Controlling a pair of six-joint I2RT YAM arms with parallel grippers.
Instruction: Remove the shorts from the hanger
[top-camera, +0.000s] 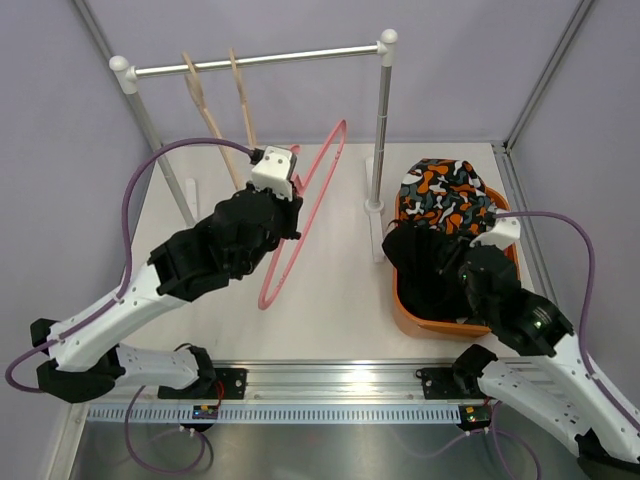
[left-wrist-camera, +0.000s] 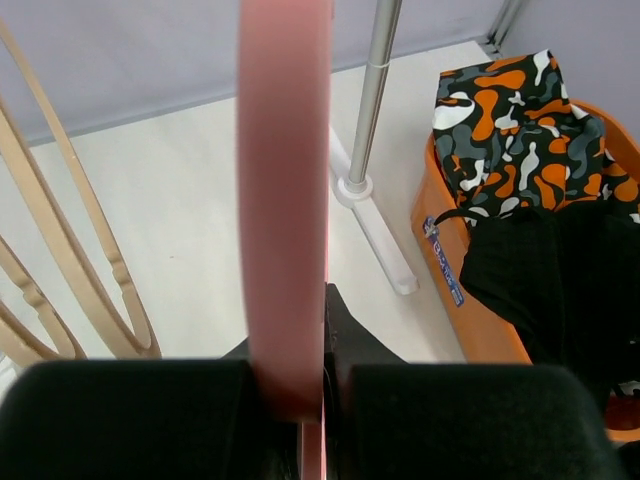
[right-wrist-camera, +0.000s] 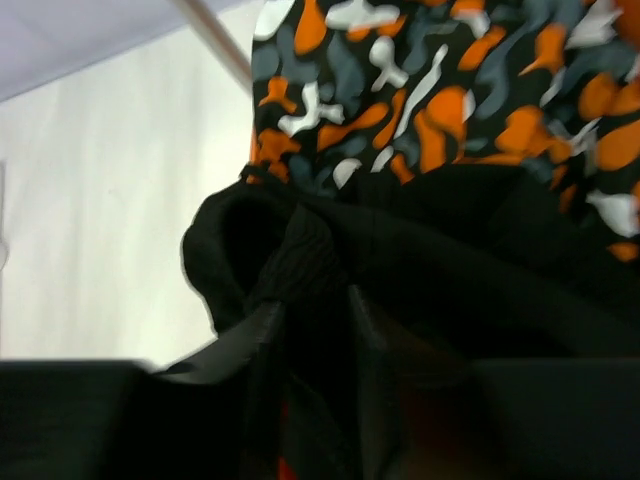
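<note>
Your left gripper (top-camera: 297, 190), from above, holds a bare pink hanger (top-camera: 305, 215) over the surface (top-camera: 340, 320) while your right gripper (top-camera: 450, 265) reaches into the orange basket (top-camera: 405, 312) holding the black shorts (top-camera: 420, 262); left wrist view: jaws clamped on the hanger; right wrist view: jaws narrowly parted around the black shorts, grip unclear, so this looks like the drop-off, which next calls for you to open wide and lift clear.

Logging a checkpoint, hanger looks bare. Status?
Left gripper shut on pink hanger, hanger bare. Right gripper low over orange basket, black shorts bunched between its jaws, grip unclear. Patterned shorts in basket too. Nothing in the way.
</note>
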